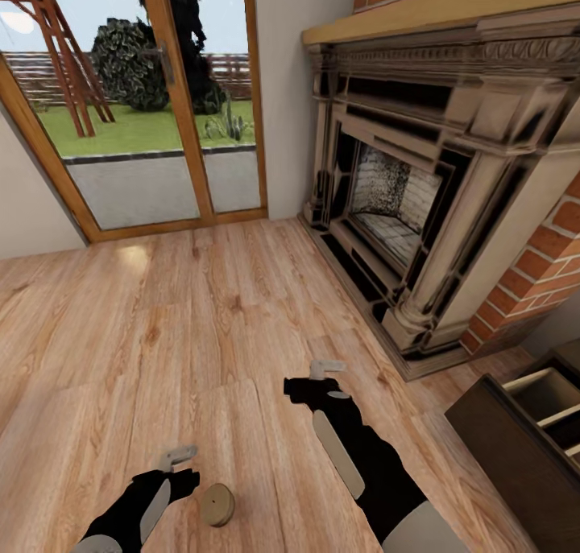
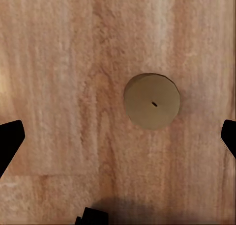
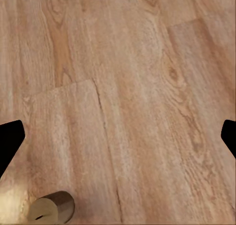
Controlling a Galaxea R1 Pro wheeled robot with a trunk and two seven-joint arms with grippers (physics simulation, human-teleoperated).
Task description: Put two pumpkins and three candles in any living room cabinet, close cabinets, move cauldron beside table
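Observation:
One beige candle [image 1: 216, 505] stands upright on the wooden floor just right of my left gripper [image 1: 179, 456]. In the left wrist view the candle [image 2: 151, 101] lies below and between the wide-apart fingertips [image 2: 10, 139], so that gripper is open above it. My right gripper [image 1: 326, 369] hovers open over bare floor farther forward, and its wrist view catches the candle [image 3: 51, 208] at the edge. The dark brown cabinet [image 1: 515, 448] sits at the lower right with a pale drawer [image 1: 548, 392] pulled open. The pumpkins and cauldron are out of view.
A large stone fireplace [image 1: 419, 191] with a brick surround fills the right wall. A wood-framed glass door [image 1: 153, 110] to the garden is at the back left. Wooden floor [image 1: 201, 319] stretches between them.

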